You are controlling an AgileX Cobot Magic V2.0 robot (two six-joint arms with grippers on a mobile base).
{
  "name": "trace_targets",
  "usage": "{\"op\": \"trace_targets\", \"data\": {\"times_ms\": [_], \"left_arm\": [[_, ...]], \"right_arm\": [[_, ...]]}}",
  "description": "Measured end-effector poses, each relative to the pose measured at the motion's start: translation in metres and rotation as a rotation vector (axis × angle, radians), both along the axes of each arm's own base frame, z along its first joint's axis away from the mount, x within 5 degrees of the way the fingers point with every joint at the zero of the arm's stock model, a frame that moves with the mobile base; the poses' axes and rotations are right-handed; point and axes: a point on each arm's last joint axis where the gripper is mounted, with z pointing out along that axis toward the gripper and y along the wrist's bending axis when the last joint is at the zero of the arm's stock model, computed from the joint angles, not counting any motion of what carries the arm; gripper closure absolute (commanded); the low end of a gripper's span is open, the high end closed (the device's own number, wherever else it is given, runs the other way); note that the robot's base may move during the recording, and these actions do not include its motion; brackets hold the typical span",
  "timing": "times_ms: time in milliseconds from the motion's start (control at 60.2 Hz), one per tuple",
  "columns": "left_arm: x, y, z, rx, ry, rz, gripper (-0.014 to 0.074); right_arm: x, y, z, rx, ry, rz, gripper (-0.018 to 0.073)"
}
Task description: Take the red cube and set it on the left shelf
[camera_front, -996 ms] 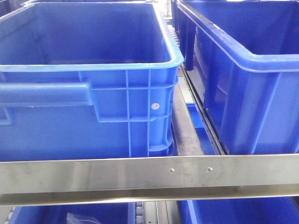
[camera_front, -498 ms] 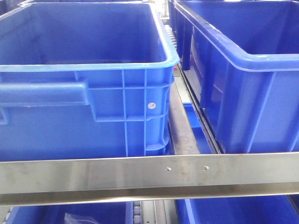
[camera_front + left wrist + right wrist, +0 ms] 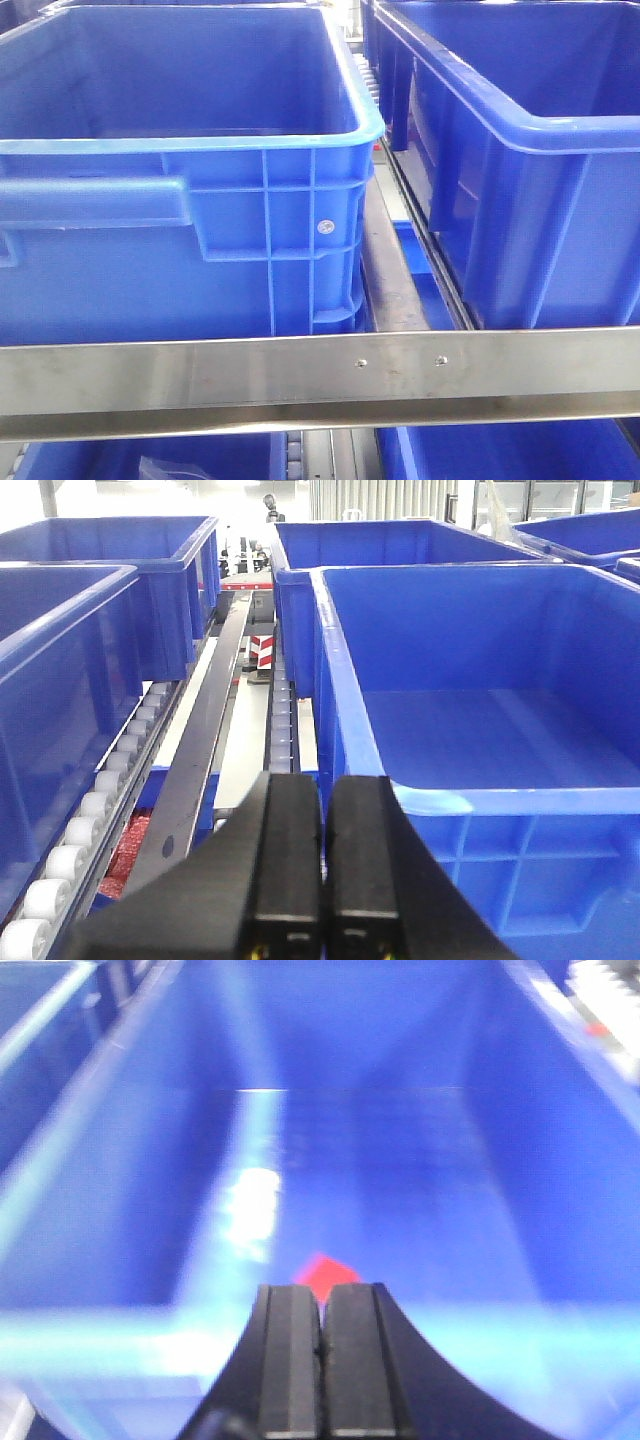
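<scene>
**Red cube sits on a crate floor, both pincers closed and empty**

Nearest in the right wrist view, the right pincer (image 3: pixel 322 1360) has its two dark fingers pressed together with nothing between them. Just beyond its tips, a small patch of the red cube (image 3: pixel 322 1275) shows, resting on the floor of a blue crate (image 3: pixel 420 1160). The picture is blurred, so its edges and exact tilt cannot be read, and part of it is hidden behind the fingers.

Judging by its look, the cube is small, light and rigid, with flat faces that should give the pads a firm seat. It seems neither fragile nor soft. The glossy crate floor may let it slide if nudged, so the fingers should spread wide first, come down on either side, and close squarely on two opposite flat faces rather than on corners.

In the left wrist view, the left pincer (image 3: pixel 322 880) is likewise closed and holds nothing, hovering near the rim of another blue crate (image 3: pixel 480 810). A roller track (image 3: pixel 90 810) runs off to its left.

Farther out, the front view shows the left shelf (image 3: pixel 200 375) by its steel rail with two screws, with blue crates ranged behind it.
</scene>
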Motion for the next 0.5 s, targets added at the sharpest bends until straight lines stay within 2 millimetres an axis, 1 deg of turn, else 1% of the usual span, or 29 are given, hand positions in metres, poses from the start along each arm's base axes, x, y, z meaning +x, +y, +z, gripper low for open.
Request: {"op": "trace_targets", "data": {"times_ms": [249,365,498], "left_arm": [[0.000,0.000,0.000,0.000,0.000,0.000,0.0495],[0.000,0.000,0.000,0.000,0.000,0.000,0.0495],[0.000,0.000,0.000,0.000,0.000,0.000,0.0495]], "right_arm": [[-0.026,-0.003,-0.036,-0.001,-0.067,-0.032,0.0510],[-0.032,-0.002,-0.048,-0.001,-0.101,-0.032,0.0510],[-0.037,-0.002,-0.057,-0.001,-0.139,-0.033,0.0510]]}}
